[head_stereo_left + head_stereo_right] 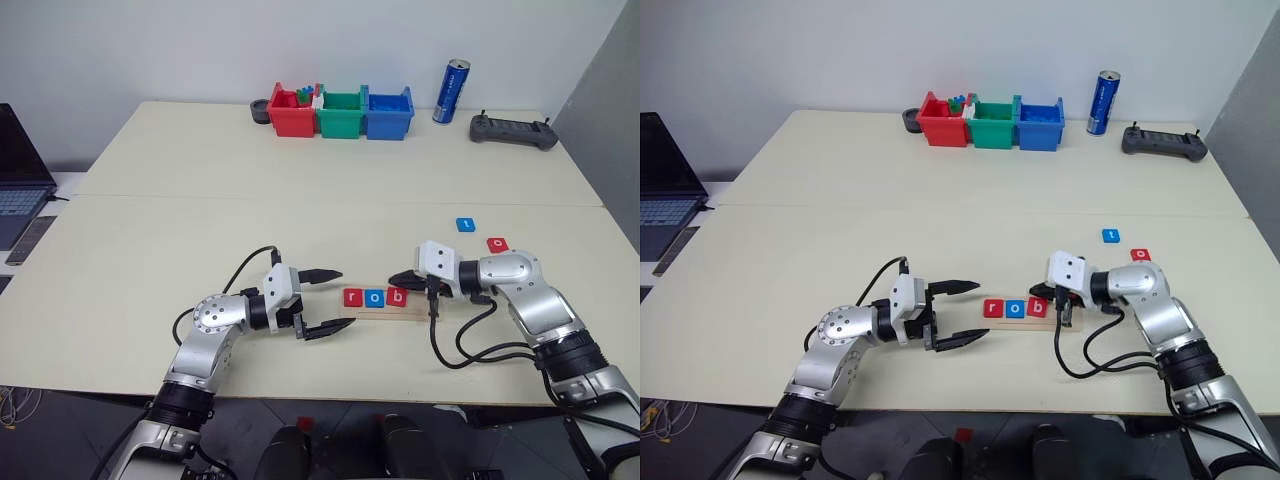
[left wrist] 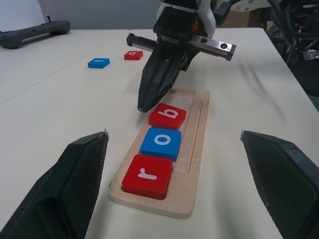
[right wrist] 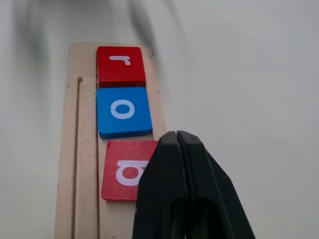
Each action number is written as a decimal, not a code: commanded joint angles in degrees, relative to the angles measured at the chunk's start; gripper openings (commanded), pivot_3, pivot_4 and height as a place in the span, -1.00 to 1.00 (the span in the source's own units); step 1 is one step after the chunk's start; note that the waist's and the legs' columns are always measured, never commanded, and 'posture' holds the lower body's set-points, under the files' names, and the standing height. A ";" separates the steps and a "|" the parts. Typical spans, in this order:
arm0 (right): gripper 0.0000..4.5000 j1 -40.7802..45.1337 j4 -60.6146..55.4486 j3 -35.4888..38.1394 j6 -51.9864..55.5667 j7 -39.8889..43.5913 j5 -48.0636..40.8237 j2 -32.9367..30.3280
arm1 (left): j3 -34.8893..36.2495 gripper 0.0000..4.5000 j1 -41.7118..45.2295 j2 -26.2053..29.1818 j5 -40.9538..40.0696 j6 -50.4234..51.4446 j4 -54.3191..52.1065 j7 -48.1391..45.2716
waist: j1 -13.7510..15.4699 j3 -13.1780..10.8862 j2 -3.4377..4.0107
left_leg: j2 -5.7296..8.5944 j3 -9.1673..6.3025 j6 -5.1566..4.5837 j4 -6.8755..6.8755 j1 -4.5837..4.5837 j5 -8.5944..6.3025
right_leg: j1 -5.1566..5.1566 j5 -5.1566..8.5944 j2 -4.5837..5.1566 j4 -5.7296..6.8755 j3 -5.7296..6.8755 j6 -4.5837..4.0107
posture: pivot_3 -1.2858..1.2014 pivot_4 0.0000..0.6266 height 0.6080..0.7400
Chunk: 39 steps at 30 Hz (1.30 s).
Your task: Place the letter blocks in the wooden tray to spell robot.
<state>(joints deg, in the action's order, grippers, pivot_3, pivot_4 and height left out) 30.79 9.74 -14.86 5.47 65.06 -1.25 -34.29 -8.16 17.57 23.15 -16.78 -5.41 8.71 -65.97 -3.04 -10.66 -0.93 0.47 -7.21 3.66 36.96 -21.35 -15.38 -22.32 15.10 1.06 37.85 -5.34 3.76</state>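
On near table [image 1: 150,250], between both arms: wooden tray [image 1: 372,312] lying left to right, carrying 3 letter blocks in a row, red r [image 1: 352,297], blue o [image 1: 374,297], red b [image 1: 396,296]. Right of b, bare groove for 2 more. Further right and farther off, well apart from tray: blue t [image 1: 465,224] and red o [image 1: 497,244], flat on table.

Right gripper [image 3: 177,137] with fingers pressed together, holding nothing, tip at far edge of b; looks like nudging b snug against blue o. Left gripper [image 1: 333,301] just left of tray, fingers spread wide, empty, pointing along tray toward r.

Step in hand, by the look of it: squaring up third tile, with 3 of 5 placed. Next calls for lifting away, opening fingers, reaching right and far for red o, then setting it beside b without knocking the row. Blue t last.
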 commanded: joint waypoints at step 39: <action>-0.98 0.36 -2.42 0.21 -1.96 0.69 -0.19 -0.02 | 0.19 1.00 0.20 0.77 -0.74 0.01 -2.04 -1.08 | -0.07 0.00 0.01 | 0.00 -0.02 0.00 0.00 -0.01 0.00 | 0.00 0.00 0.00 -0.01 0.02 0.00 | 0.03 -0.52 1.00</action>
<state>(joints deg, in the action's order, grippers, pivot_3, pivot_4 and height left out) 29.90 7.80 -15.88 4.07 66.70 -0.90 -34.63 -8.18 17.52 23.58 -16.78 -5.26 8.50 -66.91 -3.12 -10.66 -0.92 0.47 -7.22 3.66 36.96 -21.36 -15.38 -22.32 15.10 1.06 37.84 -5.33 3.75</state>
